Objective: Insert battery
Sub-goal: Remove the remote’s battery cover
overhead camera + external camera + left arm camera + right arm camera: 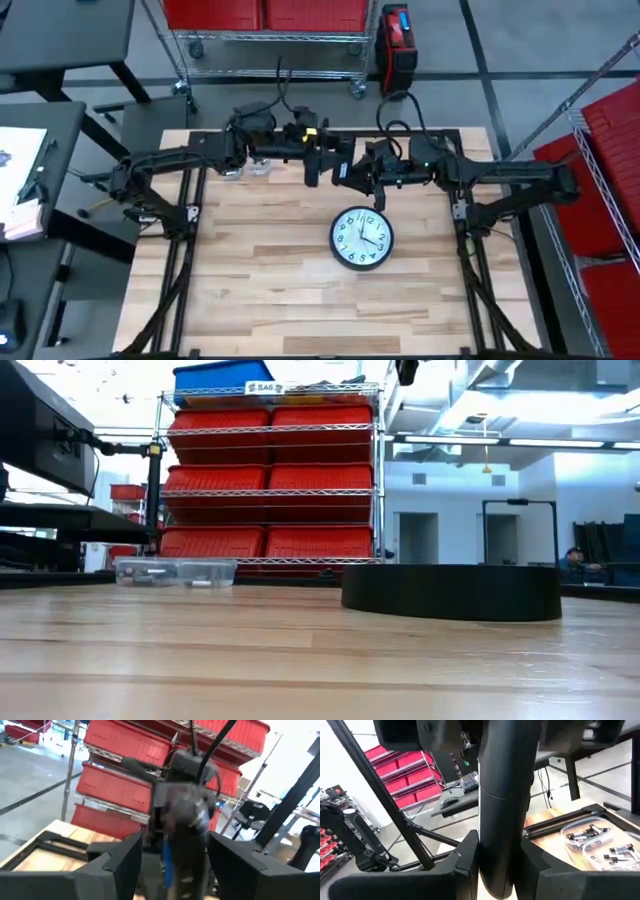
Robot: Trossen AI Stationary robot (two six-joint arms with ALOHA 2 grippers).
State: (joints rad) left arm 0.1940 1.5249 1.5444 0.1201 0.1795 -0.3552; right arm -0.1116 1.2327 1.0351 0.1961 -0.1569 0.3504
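Note:
The round black-rimmed clock [361, 238] lies face up on the table's middle; the low view shows its rim [452, 592]. My two grippers meet tip to tip, high above the far middle. My right gripper [345, 172] is shut on a black cylinder [501, 835], which I take for the battery. My left gripper [318, 165] faces it, open. Its fingers [125, 857] stand on either side of a dark blurred upright thing [185, 860] with a blue streak; I cannot tell whether they touch it. My right gripper pinches the black cylinder between its two fingers [467, 857], which lie against its two sides. The fingers come level from the table's right. The cylinder stands about upright across them, its rounded lower end [495, 892] showing below, far clear of the table.
Two clear boxes of batteries [250, 168] stand at the far left of the table, also visible in the low view [176, 571] and the right wrist view [592, 840]. A black frame borders the table's sides. Bare wood lies near the clock and the front edge.

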